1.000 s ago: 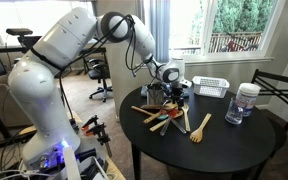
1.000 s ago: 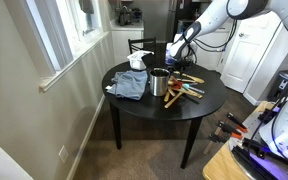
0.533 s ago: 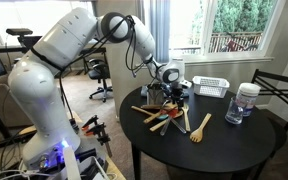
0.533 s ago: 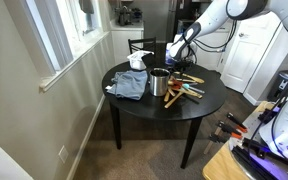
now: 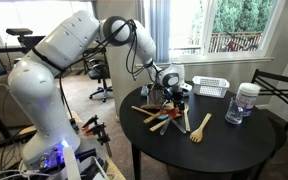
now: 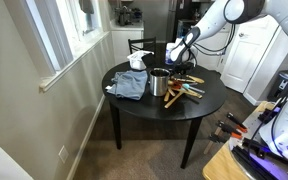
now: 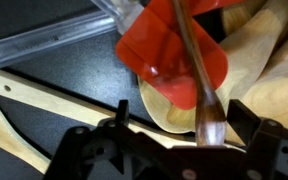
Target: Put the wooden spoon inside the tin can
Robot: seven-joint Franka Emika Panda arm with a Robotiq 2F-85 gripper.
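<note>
**Item: Panda arm, pose.** Base seen at 9 o'clock of the round black table point(image 5: 234, 150) in an exterior view. Elbow raised, forearm reached over the table edge, wrist bent down. Gripper point(image 5: 174, 95) pointed downward, low over the utensil pile point(image 5: 164, 117).

**Item: gripper, fingers.** In wrist view the gripper point(image 7: 176, 138) is seen w/ its fingers point(image 7: 94, 150) set apart at the frame's 6 o'clock edge. A thin dark handle point(image 7: 199, 95) is seen running between them. Contact w/ the pads cannot be told.

**Item: utensils, wrist view.** Red spatula point(image 7: 174, 55) at 12 o'clock, laid over the bowl of the wooden spoon point(image 7: 166, 112). Long pale wooden handle point(image 7: 54, 97) crossing toward 9 o'clock. Clear-handled utensil point(image 7: 44, 42) at 10 o'clock.

**Item: tin can.** Tin can point(image 6: 159, 82) upright near table centre in an exterior view. Utensil pile just beside it at 3 o'clock, gripper point(image 6: 181, 60) at approx. 1 o'clock of it. Wooden spoon is out of the can, on the table among the pile.

**Other.** Blue cloth point(image 6: 129, 85) at 9 o'clock of the can. Clear open cup, tub w/ white lid point(image 5: 246, 102) and white slatted basket point(image 5: 210, 87) well apart from the pile.

**Change vs. 0.5 s ago.** Gripper shifted slightly down over the pile. Can, pile, cup, basket and cloth unmoved.
</note>
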